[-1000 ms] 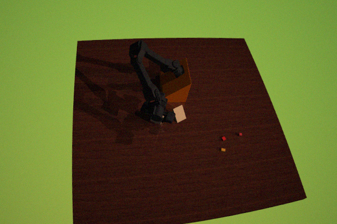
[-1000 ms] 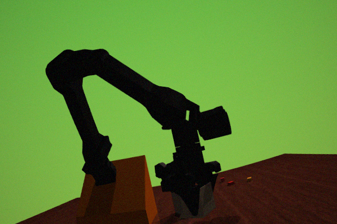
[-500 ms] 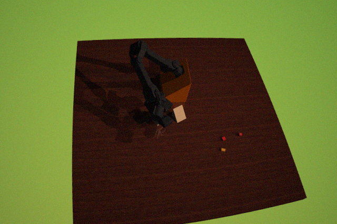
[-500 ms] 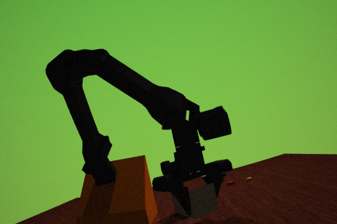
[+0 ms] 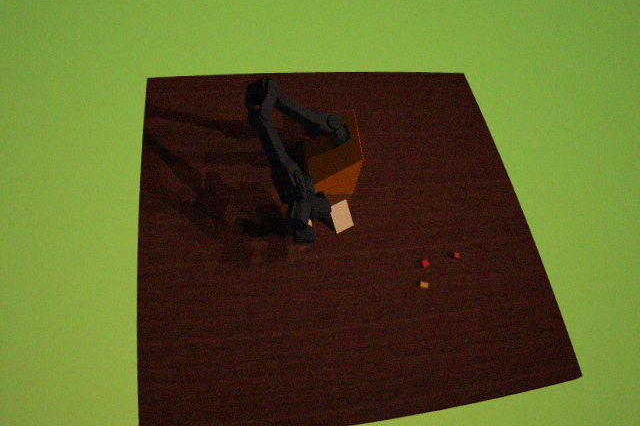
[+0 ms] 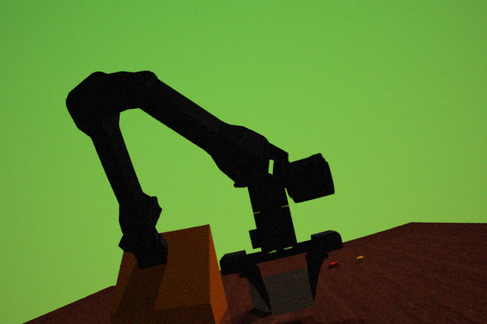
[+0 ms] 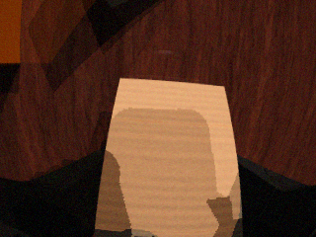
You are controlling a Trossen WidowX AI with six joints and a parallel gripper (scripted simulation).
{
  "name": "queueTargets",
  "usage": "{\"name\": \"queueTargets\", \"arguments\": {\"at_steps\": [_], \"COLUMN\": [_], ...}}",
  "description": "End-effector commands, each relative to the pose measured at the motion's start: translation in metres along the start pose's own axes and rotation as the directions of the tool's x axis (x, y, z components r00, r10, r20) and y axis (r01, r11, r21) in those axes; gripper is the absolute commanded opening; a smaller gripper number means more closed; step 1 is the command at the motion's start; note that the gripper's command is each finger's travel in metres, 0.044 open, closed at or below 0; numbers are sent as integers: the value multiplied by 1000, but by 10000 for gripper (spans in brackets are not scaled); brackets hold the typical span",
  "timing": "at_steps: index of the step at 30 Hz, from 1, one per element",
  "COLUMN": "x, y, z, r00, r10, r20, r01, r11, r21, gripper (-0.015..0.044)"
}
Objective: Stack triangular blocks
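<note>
My gripper (image 5: 311, 219) (image 6: 292, 303) (image 7: 167, 152) is shut on a pale triangular block, with a finger at either side of it. The held block (image 6: 291, 290) (image 7: 168, 148) shows a broad flat face in the wrist view and a dim reddish-brown face in the exterior view; the hand mostly hides it in the top view. How high it is above the table is hard to tell. The other pale triangular block (image 5: 342, 216) stands on the table just right of the hand in the top view, apart from the held block there. It is not identifiable in the wrist view.
A large orange block (image 5: 338, 181) (image 6: 183, 273) stands by the arm's base, close to the other pale block. Two small red cubes (image 5: 424, 263) (image 5: 456, 255) and a small yellow one (image 5: 423, 284) (image 6: 360, 258) lie farther right on the dark wooden table (image 5: 258, 333).
</note>
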State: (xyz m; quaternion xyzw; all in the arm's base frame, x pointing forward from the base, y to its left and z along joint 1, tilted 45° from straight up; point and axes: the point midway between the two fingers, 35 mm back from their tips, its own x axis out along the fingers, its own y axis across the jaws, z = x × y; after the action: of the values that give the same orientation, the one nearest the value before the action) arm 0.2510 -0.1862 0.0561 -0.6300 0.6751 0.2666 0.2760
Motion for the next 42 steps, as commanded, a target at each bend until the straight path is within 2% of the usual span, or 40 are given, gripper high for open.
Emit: {"name": "queueTargets", "arguments": {"at_steps": [1,10,19,31,42], "x": [0,0,0,0,0], "y": [0,1,1,1,1], "z": [0,0,1,1,1], "r00": [1000,1000,1000,1000,1000], "r10": [3,3,3,3,3], "r20": [0,0,0,0,0], "r01": [-3,-2,-2,-1,0], "r11": [991,903,727,386,14], "r21": [130,429,686,922,1000], "gripper": [0,0,0,0,0]}}
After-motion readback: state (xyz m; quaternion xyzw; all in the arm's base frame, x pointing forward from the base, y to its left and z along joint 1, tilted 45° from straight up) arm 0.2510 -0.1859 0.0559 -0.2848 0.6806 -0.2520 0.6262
